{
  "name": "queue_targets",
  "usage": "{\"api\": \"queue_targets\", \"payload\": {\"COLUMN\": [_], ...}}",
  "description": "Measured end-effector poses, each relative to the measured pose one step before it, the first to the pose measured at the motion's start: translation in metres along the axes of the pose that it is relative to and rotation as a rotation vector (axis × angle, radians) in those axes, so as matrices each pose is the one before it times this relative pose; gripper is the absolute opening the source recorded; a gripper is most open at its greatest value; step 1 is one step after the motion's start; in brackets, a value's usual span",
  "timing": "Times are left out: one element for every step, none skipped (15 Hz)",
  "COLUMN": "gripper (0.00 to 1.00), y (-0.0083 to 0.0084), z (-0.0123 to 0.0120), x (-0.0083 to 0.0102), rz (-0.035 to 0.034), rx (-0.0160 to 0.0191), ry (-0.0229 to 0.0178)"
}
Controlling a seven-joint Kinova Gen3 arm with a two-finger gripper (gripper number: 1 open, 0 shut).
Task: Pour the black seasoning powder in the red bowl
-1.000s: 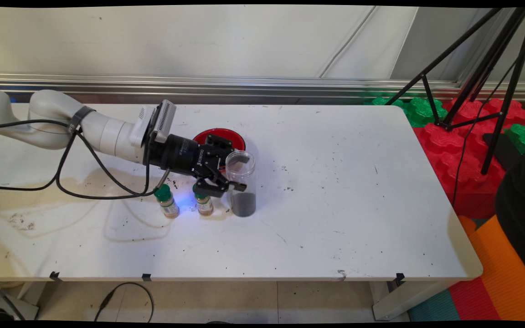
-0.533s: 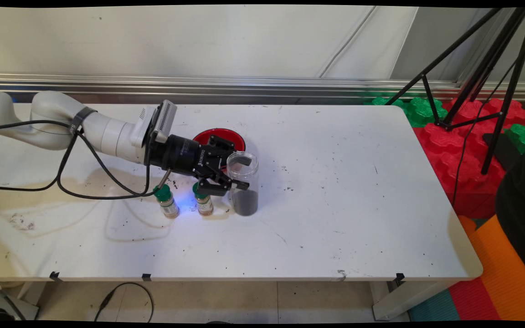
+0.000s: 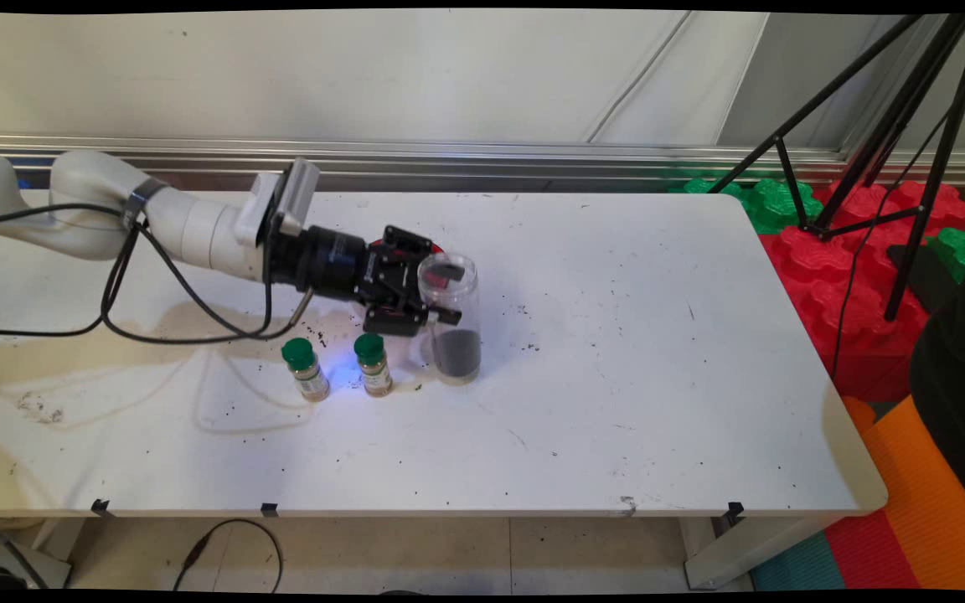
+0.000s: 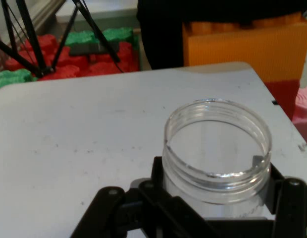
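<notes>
Fingers [image 3: 441, 295] clamp clear jar [image 3: 451, 322] above white table [image 3: 616, 377]

Main cam: fixed, high over table [image 3: 616, 419] near side, looks down toward back wall. Hand cam: close, rides gripper [image 4: 213, 218]. Both show clear jar [image 3: 449, 322], tripod [image 3: 868, 151].

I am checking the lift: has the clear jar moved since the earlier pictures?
Yes. The clear jar, clamped in the gripper, has risen and shifted slightly right, away from the two green-capped spice bottles, which stayed put.
</notes>
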Motion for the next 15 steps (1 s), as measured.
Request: {"api": "queue_targets", "payload": {"gripper": [0.00, 0.00, 0.00, 0.00, 0.00, 0.00, 0.00, 0.00, 0.00, 0.00, 0.00, 0.00, 0.00, 0.00, 0.00], "y": [-0.00262, -0.00326, -0.00349, -0.00327, -0.00394, -0.00432, -0.00367, -0.00439, -0.00262, -0.00362, -0.00448, -0.00394, -0.00261, -0.00391, -0.00446], "z": [-0.00164, -0.00136, -0.00166, -0.00167, -0.00185, -0.00200, -0.00178, -0.00213, -0.00131, -0.00206, -0.00239, -0.00203, -0.00144, -0.00233, -0.00278], "x": [0.00414, 0.00491, 0.00472, 0.00436, 0.00489, 0.00464, 0.00387, 0.00442, 0.00241, 0.00335, 0.00368, 0.00289, 0.00177, 0.00230, 0.00226], "rz": [-0.00248, -0.00193, -0.00189, -0.00101, -0.00081, -0.00011, 0.00082, 0.00161, 0.00098, 0.00161, 0.00315, 0.00302, 0.00204, 0.00340, 0.00462], "rx": [0.00575, 0.00549, 0.00747, 0.00733, 0.00844, 0.00951, 0.00765, 0.00887, 0.00554, 0.00786, 0.00932, 0.00715, 0.00519, 0.00731, 0.00875], "ry": [0.00809, 0.00947, 0.00863, 0.00755, 0.00816, 0.00689, 0.00533, 0.00600, 0.00292, 0.00426, 0.00396, 0.00290, 0.00152, 0.00159, 0.00089]}}
